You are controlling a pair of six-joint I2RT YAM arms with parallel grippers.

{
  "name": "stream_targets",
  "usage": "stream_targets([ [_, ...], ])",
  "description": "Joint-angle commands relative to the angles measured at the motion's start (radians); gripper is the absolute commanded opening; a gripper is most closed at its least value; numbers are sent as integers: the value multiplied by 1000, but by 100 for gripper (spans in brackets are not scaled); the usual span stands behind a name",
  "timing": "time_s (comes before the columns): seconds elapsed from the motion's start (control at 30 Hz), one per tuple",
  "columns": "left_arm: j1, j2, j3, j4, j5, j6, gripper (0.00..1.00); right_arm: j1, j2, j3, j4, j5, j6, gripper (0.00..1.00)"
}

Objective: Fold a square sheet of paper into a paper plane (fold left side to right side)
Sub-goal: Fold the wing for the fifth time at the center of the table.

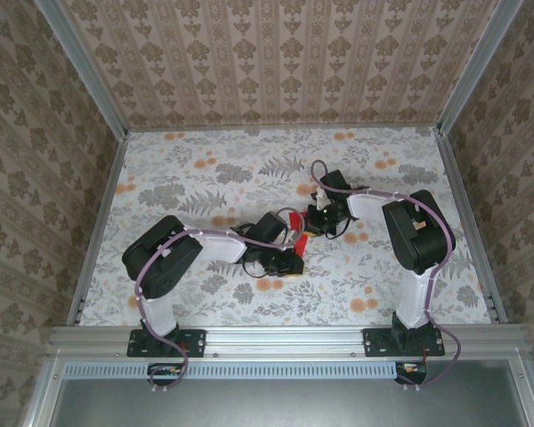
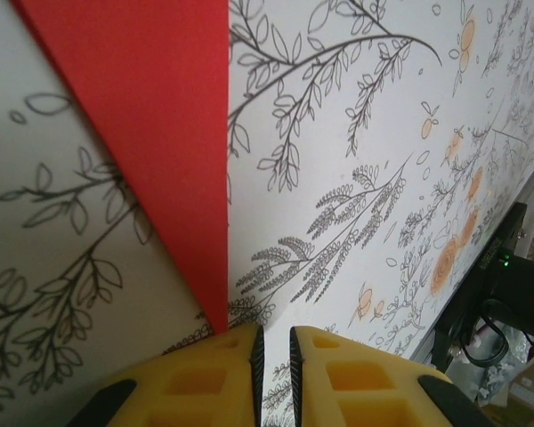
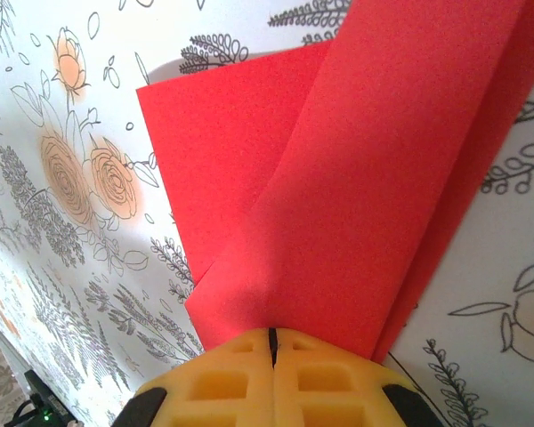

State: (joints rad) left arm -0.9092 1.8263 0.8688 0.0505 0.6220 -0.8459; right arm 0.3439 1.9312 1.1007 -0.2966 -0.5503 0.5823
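Right fingers [image 3: 316,378] are pressed flat together on a layer of the red paper [image 3: 356,178], which rises away from them in overlapping folds. The left fingers [image 2: 343,378] stand only a crack apart, with flowered cloth showing through the gap and nothing gripped that I can see.

From the biggest thing down, the surface [image 1: 205,169], under its cloth of grey ferns and orange flowers, carries everything. The work sits near its middle, where both arms can reach it. The left arm [image 1: 165,253] stretches in from its base and the right arm [image 1: 418,231] bends across from the other side, so the two wrists meet over the paper, one at each end. That looks deliberate to me: one end steadied, the other lifted.

From above, the paper between the wrists shows as little more than a red scrap. Up close it is folded narrow. At the left end it tapers to a sharp point that runs down to the tip of one left finger, though I cannot tell whether it goes under the tip or just against it. I would guess those fingers are there to keep the point from sliding. At the right end a long flap stands off a flatter layer beneath, held up presumably so it can be carried over. That fold does not look pressed down yet.
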Motion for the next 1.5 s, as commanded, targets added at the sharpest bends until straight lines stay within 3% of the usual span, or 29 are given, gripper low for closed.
stream_targets([
  [0.0, -2, -29, 2, -60, 28, -19, 19, -12, 54, -1, -59, 108, -11, 0],
  [0.27, 61, -106, 69, -73, 50, 0, 20, -11, 48, -1, -61, 107, -12, 0],
  [0.7, 52, 63, 153, -32, 110, 18, 20, -12, 49, -4, -66, 105, -15, 0],
  [1.13, 16, 115, 100, -102, 70, -8, 20, -12, 49, 0, -76, 108, -18, 0],
  [1.47, 5, -9, -10, 15, 72, -34, 20, -26, 47, 20, -9, 44, -4, 0],
])
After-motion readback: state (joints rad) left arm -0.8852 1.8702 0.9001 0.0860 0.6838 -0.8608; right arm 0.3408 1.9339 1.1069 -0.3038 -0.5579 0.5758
